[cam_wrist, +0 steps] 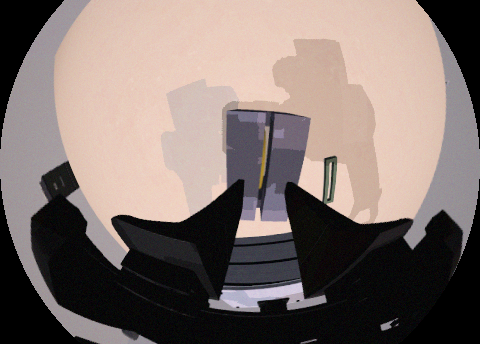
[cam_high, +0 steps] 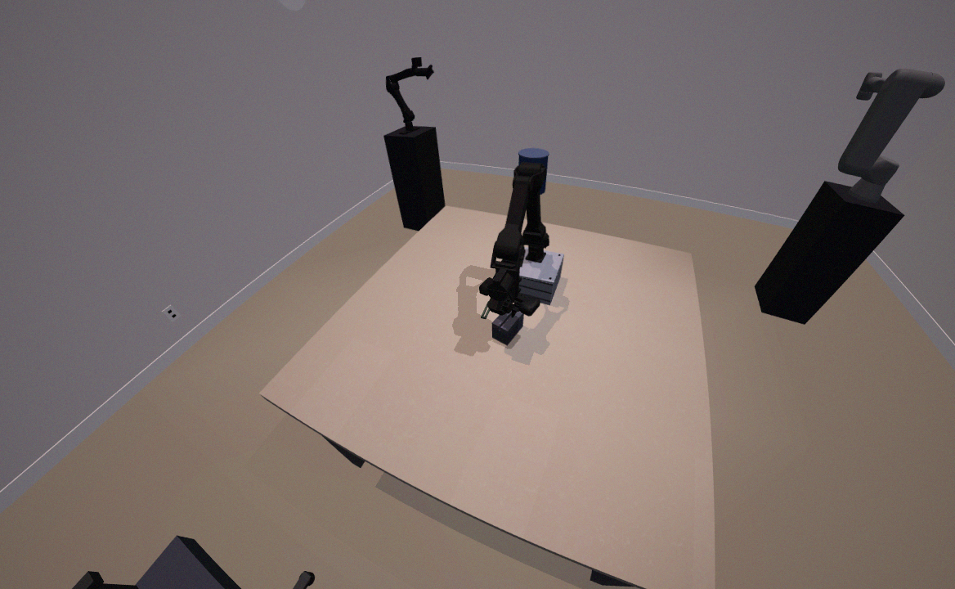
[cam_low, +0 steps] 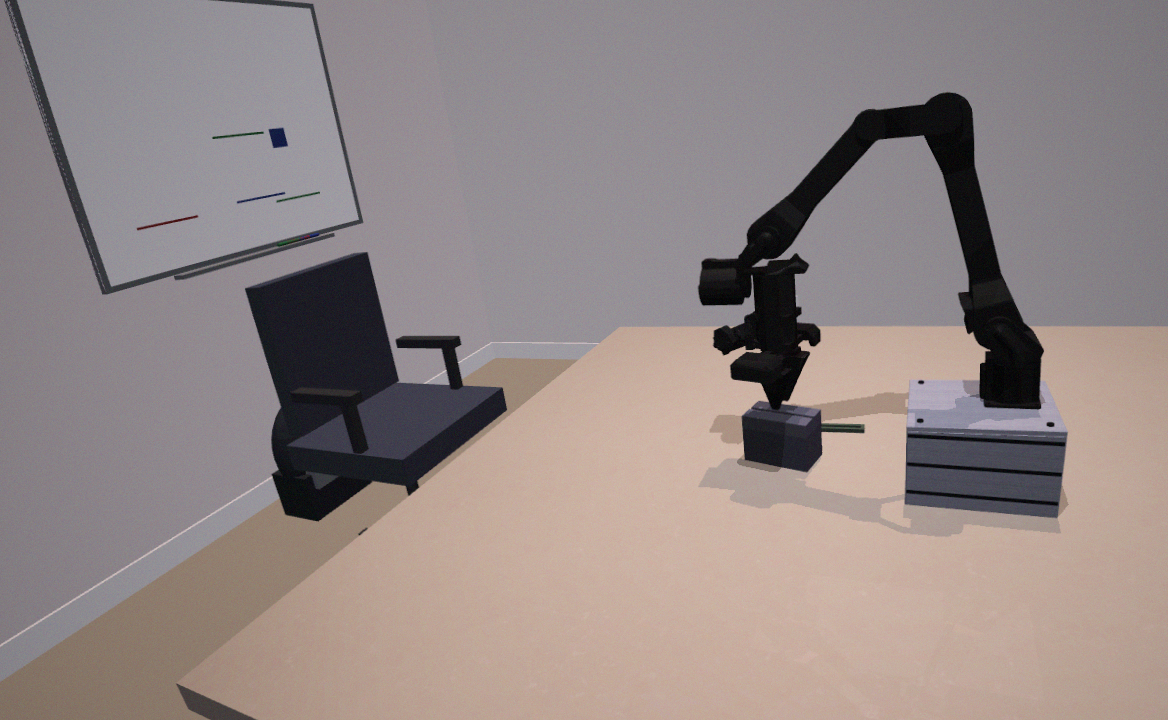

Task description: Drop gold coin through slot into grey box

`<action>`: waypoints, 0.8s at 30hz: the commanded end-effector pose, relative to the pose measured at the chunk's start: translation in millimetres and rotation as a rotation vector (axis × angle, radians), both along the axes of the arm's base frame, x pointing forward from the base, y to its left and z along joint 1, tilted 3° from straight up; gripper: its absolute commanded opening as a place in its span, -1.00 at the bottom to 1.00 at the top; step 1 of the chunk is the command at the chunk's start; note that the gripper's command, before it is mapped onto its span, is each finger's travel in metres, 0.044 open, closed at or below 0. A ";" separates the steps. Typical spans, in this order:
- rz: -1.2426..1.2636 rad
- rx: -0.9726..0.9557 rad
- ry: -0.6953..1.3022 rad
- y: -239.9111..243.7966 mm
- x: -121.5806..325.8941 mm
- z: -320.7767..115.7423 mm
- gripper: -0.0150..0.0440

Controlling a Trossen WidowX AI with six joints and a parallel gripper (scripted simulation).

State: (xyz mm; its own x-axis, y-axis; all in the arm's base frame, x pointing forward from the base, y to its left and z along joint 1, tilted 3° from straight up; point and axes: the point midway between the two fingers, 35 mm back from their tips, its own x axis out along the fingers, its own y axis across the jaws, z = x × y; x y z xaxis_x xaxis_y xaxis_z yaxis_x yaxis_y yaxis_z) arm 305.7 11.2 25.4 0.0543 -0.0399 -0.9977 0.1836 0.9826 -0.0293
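Evidently, gold coin (cam_wrist: 263,160) within the box's slot (parted gripper (cam_high: 513,310) (cam_low: 777,408) (cam_wrist: 264,186) above).

The grey box (cam_high: 505,331) (cam_low: 780,440) (cam_wrist: 291,159) sits flat on the table, shut, with a long thin slot in its top. The gold coin (cam_wrist: 263,159) is down in the slot, standing up, and just a thin yellow strip shows. The little dark-green holder (cam_high: 485,312) (cam_low: 842,428) (cam_wrist: 326,181) lies near the box, with no coin in it

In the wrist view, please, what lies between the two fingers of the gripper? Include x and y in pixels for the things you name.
Part of the grey box (cam_high: 504,330) (cam_low: 771,440) (cam_wrist: 290,159) shows between the parted fingers.
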 end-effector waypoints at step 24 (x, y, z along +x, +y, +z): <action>0.002 0.000 0.008 2.3 -7.6 60.8 1.00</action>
